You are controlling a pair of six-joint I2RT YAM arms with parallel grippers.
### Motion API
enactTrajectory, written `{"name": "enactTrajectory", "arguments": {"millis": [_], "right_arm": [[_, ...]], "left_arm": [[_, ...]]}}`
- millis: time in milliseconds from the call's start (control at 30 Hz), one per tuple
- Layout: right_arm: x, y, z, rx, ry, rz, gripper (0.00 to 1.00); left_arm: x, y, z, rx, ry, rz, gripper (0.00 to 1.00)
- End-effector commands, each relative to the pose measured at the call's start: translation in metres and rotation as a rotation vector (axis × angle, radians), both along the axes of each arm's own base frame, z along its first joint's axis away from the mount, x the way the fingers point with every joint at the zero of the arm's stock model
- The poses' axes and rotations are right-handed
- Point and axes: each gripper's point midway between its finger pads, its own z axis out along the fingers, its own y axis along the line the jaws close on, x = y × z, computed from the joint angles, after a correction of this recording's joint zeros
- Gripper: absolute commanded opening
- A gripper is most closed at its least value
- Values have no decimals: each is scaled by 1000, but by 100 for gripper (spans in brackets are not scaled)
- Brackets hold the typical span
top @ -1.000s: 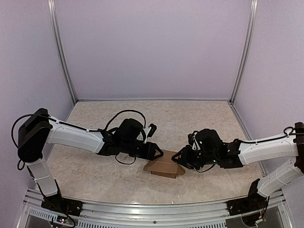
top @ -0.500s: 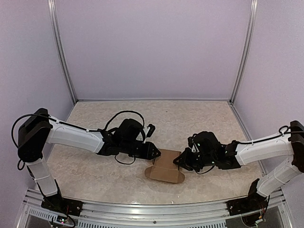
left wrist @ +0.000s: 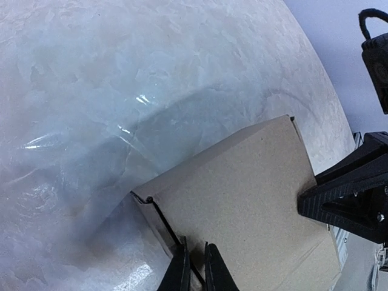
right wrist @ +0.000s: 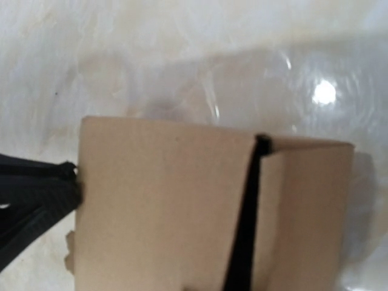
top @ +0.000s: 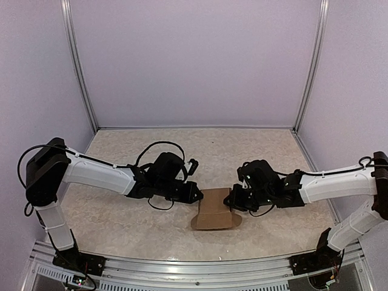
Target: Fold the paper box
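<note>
As left gripper point(top: 197, 193), right gripper point(top: 231, 204) pinch ends, paper box point(top: 215, 212) between.

I can't read any writing, label, brand or number anywhere here. The paper box point(top: 215, 211) shows only plain brown cardboard, and the pale tabletop point(top: 121, 151) has no legible marks.

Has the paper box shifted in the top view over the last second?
Yes. The paper box slid slightly right, judged against the front rail.

Pale lilac walls point(top: 194, 60) w/ alu posts point(top: 79, 66); marbled beige tabletop point(top: 242, 145), glossy.
</note>
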Motion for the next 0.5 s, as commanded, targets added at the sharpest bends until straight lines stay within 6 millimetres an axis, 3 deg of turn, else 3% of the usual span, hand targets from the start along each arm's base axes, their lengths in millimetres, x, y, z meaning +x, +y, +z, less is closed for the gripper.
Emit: {"name": "enactTrajectory", "arguments": {"millis": [0,100,467], "right_arm": [[12,-4,-4,-139,-67,42,14],[16,-3,0,-168,-89,54,23],[34,-13,29,-283,-197,46,29]], "left_arm": [[-20,-6,-21,68,45,-76,8],[-19,-7,-22,80,41,-76,8],[-18,-9,-28,110,54,-86,7]]}}
